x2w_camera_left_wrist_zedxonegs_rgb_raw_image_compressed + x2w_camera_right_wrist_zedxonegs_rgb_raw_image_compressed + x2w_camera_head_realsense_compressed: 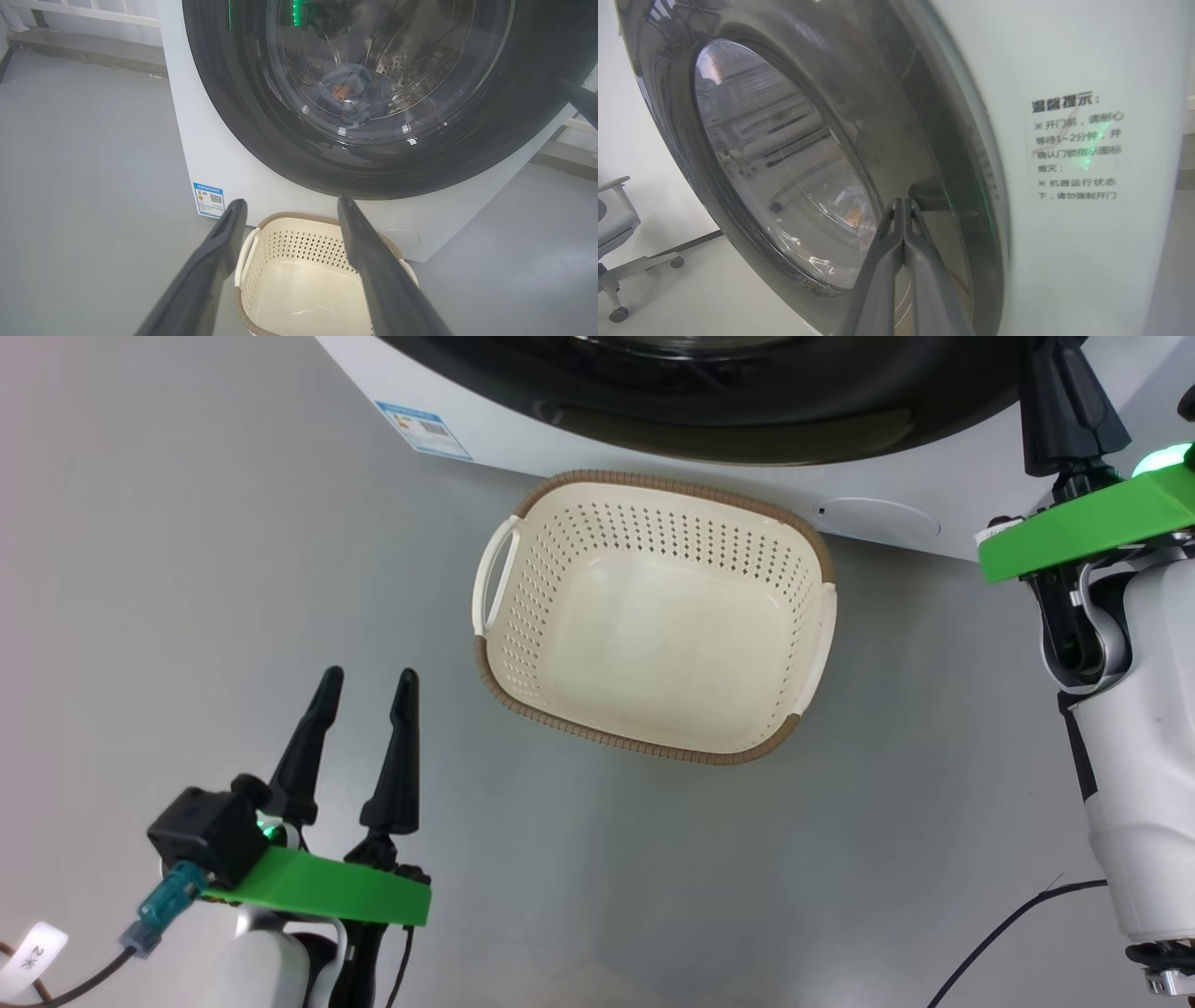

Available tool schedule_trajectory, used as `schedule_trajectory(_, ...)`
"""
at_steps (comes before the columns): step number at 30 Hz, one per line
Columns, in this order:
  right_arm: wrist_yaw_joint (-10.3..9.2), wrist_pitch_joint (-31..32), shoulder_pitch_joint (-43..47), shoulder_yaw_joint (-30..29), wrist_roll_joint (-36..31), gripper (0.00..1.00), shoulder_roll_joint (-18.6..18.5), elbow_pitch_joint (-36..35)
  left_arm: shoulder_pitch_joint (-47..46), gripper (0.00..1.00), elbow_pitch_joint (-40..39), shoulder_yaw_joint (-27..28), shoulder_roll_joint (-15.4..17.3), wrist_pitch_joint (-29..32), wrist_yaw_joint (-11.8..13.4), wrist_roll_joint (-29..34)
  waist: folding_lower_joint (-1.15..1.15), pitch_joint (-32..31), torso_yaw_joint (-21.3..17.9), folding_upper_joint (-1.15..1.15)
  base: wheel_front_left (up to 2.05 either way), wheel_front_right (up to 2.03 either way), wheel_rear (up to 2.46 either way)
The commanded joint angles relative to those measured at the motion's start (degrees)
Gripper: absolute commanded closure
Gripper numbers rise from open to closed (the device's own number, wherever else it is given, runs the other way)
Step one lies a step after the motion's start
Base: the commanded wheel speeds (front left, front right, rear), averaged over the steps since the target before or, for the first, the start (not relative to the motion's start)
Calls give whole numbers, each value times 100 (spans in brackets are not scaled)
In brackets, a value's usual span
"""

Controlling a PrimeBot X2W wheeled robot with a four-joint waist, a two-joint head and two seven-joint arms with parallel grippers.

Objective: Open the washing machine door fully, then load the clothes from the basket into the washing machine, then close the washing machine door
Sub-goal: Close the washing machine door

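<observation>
I see the washer with its black door shut. Blue clothes lie inside, and the empty basket sits on the floor in front. My left gripper is wide open and holds nothing; my right gripper is shut in front of the door, also empty.

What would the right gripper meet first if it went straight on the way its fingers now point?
Most likely the washing machine door: the shut right gripper aims at its glossy black ring, apparently close ahead, though the exact gap is unclear.
</observation>
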Motion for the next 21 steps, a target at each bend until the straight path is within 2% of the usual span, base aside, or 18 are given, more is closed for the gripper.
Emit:
schedule_trajectory(1, -1, -27, -155, -25, -96, 100, 45, -125, -100, 0, -138, 185, 111, -36, -14, -29, 0, 35, 20, 0, 0, 0, 0)
schedule_trajectory(13, -1, -27, 162, 262, -52, 100, 167, -171, -69, 0, 17, 270, 150, -36, -14, -10, 0, -149, -156, 0, 0, 0, 0)
schedule_trajectory(14, -1, -27, 240, 277, -42, 95, 181, -181, -52, 0, 39, 284, 160, -36, -14, -9, 0, -189, -182, 0, 0, 0, 0)
schedule_trajectory(19, -1, -27, 686, 395, 21, 47, 252, -223, 46, 0, 145, 366, 227, -36, -14, -11, 0, -418, -326, 0, 0, 0, 0)
schedule_trajectory(20, -1, -27, 781, 408, 36, 20, 262, -244, 71, 0, 164, 387, 245, -36, -14, -9, 0, -468, -361, 0, 0, 0, 0)
schedule_trajectory(21, -1, -27, 875, 414, 50, 6, 272, -262, 97, 0, 182, 411, 264, -36, -14, -7, 0, -514, -400, 0, 0, 0, 0)
